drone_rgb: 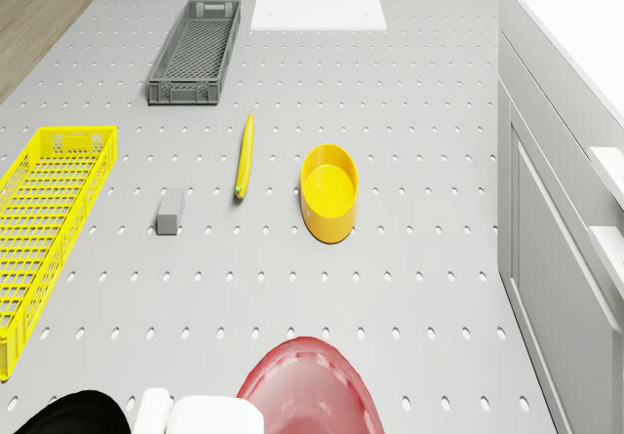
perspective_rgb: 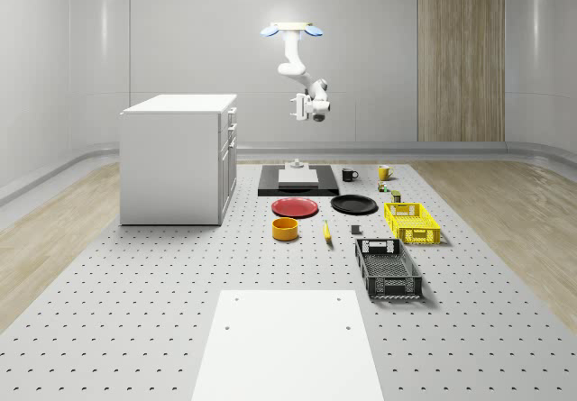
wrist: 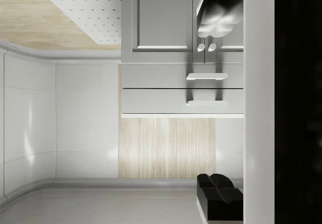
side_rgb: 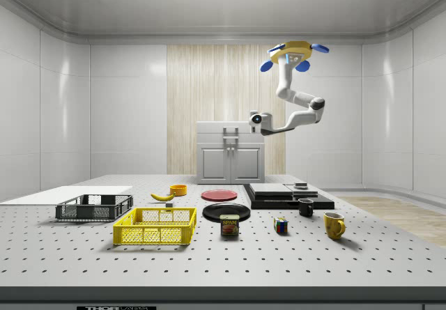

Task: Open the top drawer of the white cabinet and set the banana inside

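Currently the drone [perspective_rgb: 291,30] hovers high above the far end of the perforated surface [perspective_rgb: 135,275], over the black base plate [perspective_rgb: 298,182], with the arm bent down toward the white cabinet [perspective_rgb: 176,158]. The pincer [perspective_rgb: 297,110] hangs in the air to the cabinet's right in the whole-scene view, well apart from its front; whether it is spread or pressed together I cannot tell. In the wrist view the top drawer's handle [wrist: 206,102] sits just under the cabinet's top edge, with a second handle [wrist: 207,76] close by. The drawer looks closed, so the reach to it is the step in hand. Doing it well likely means lining up squarely on the upper bar, not the neighbouring one, then pulling straight outward. The banana [drone_rgb: 246,154] lies on the surface between an orange bowl [drone_rgb: 329,191] and a small grey block [drone_rgb: 171,211], untouched.
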